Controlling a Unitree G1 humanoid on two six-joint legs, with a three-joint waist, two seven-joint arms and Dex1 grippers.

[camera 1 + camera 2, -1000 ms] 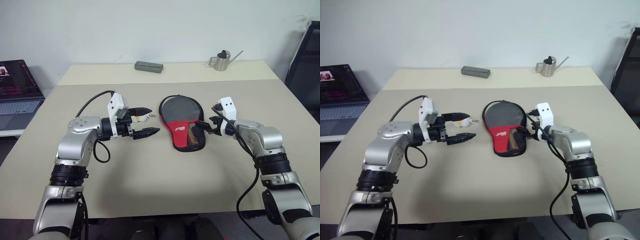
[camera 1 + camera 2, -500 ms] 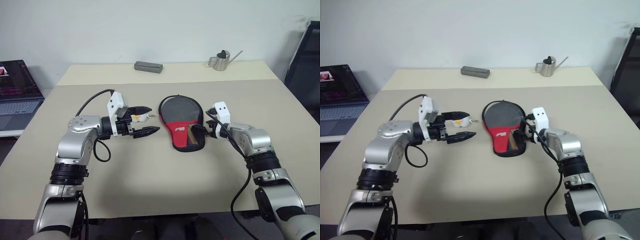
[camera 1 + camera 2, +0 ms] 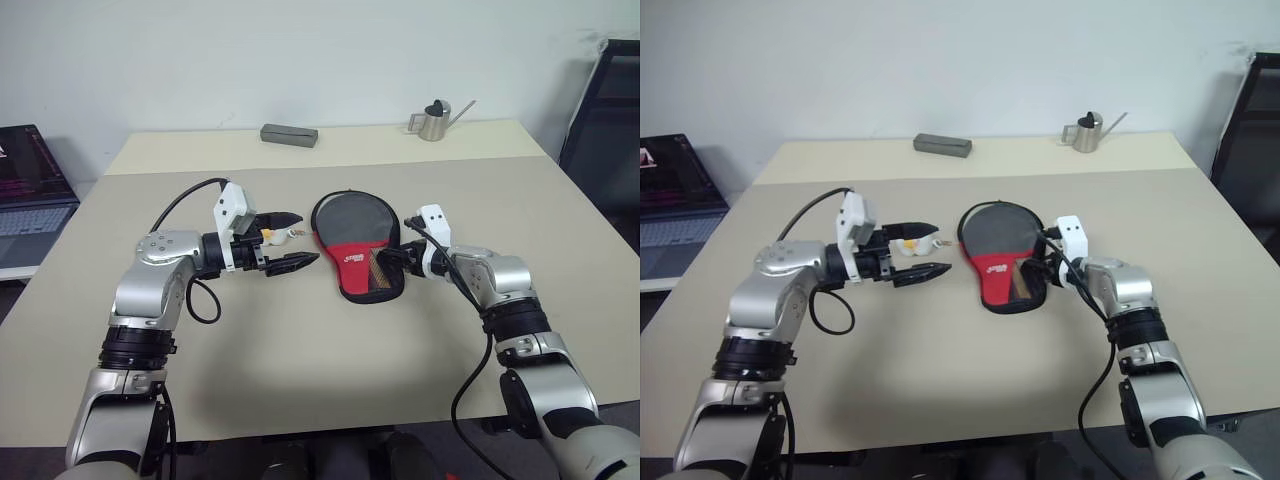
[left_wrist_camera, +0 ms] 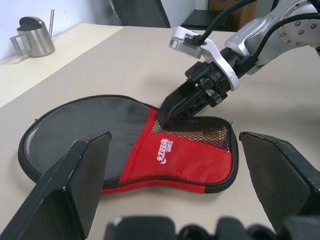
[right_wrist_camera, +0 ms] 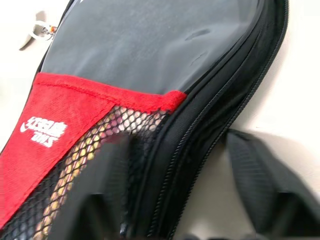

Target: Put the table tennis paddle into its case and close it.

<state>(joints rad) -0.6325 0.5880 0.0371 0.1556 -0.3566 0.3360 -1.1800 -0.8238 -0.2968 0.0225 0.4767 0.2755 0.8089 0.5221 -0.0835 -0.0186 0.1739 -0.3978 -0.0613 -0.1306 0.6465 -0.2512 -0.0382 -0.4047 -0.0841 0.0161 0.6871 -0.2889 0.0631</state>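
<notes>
This looks like an office or lab room set up for robot trials: a broad beige counter [image 3: 300, 350] stands against a bare white wall [image 3: 300, 60]. At nine o'clock an open laptop [image 3: 25, 195] sits on a side desk. Toward twelve o'clock lie a grey block [image 3: 289, 134] and a small metal watering can [image 3: 435, 120], and a black chair [image 3: 605, 120] stands at two o'clock.

Pretty bare setup: big beige table [image 3: 300, 360] with a small metal watering can [image 3: 434, 120] at its far right edge and a grey rectangular block [image 3: 289, 134] at the far middle; an open laptop [image 3: 25, 195] sits off to the left
</notes>
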